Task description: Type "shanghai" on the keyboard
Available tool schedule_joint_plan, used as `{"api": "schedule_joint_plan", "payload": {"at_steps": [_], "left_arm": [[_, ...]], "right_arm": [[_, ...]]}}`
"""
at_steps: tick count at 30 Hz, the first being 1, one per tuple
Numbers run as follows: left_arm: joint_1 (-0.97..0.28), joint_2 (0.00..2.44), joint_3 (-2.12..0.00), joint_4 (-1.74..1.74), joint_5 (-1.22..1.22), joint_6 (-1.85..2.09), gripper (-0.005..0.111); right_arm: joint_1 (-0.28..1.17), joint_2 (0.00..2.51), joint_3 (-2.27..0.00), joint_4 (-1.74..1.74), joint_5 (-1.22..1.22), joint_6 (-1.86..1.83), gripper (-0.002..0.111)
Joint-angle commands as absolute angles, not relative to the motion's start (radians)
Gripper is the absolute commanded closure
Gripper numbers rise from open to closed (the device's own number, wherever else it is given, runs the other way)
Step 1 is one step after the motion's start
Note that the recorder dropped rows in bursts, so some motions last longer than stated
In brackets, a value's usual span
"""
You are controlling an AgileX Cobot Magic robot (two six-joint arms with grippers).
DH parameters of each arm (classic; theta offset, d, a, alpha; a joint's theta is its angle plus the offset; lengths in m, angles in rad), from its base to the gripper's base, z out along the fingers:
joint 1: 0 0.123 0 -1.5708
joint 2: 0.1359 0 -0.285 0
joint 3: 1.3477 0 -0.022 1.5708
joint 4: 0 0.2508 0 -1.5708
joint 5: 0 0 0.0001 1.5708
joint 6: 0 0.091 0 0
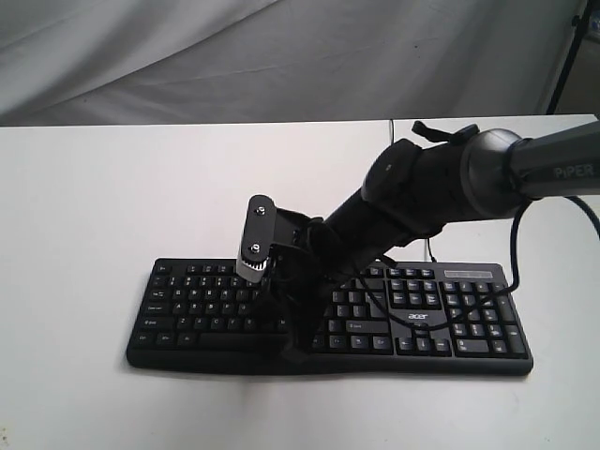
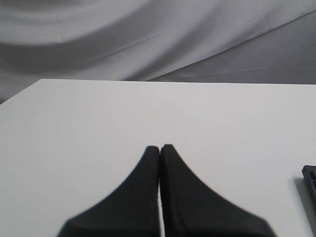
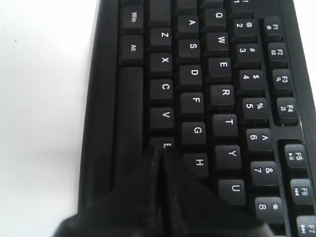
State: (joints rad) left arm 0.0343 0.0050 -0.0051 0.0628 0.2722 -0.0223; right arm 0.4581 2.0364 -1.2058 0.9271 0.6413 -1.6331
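The black keyboard (image 1: 187, 302) with white legends and an "acer" logo lies on the white table (image 1: 84, 206), near its front edge. My right gripper (image 1: 292, 343) reaches in from the right and points down at the middle of the letter block. In the right wrist view the right gripper (image 3: 161, 149) is shut with nothing in it. Its tips are at the half-hidden key below G and H on the keyboard (image 3: 192, 74), next to the H key (image 3: 199, 162). My left gripper (image 2: 159, 147) is shut and empty over bare table, with only a corner of the keyboard (image 2: 311, 180) showing.
A thin black cable (image 1: 514, 246) loops from the right arm over the keyboard's right end. Grey cloth (image 1: 281, 56) hangs behind the table. A dark stand leg (image 1: 564, 66) is at the back right. The left arm does not show in the exterior view.
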Motion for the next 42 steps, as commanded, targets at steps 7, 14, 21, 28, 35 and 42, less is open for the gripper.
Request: {"api": "schedule_joint_plan", "payload": {"at_steps": [7, 14, 21, 28, 35, 42], "left_arm": [[0.031, 0.0, 0.0, 0.062, 0.266, -0.024, 0.106], [0.031, 0.0, 0.0, 0.062, 0.266, -0.024, 0.106], [0.031, 0.0, 0.0, 0.062, 0.266, -0.024, 0.106], [0.031, 0.0, 0.0, 0.062, 0.266, -0.024, 0.106], [0.031, 0.0, 0.0, 0.062, 0.266, -0.024, 0.106], [0.031, 0.0, 0.0, 0.062, 0.266, -0.024, 0.106]], "right_arm": [[0.451, 2.051, -1.199, 0.93, 0.618, -1.649, 0.108], [0.451, 2.055, -1.199, 0.93, 0.618, -1.649, 0.108], [0.451, 2.066, -1.199, 0.933, 0.614, -1.657, 0.108], [0.451, 2.068, -1.199, 0.924, 0.614, -1.653, 0.108], [0.451, 2.09, -1.199, 0.924, 0.606, -1.653, 0.108], [0.451, 2.05, -1.199, 0.926, 0.617, -1.653, 0.108]]}}
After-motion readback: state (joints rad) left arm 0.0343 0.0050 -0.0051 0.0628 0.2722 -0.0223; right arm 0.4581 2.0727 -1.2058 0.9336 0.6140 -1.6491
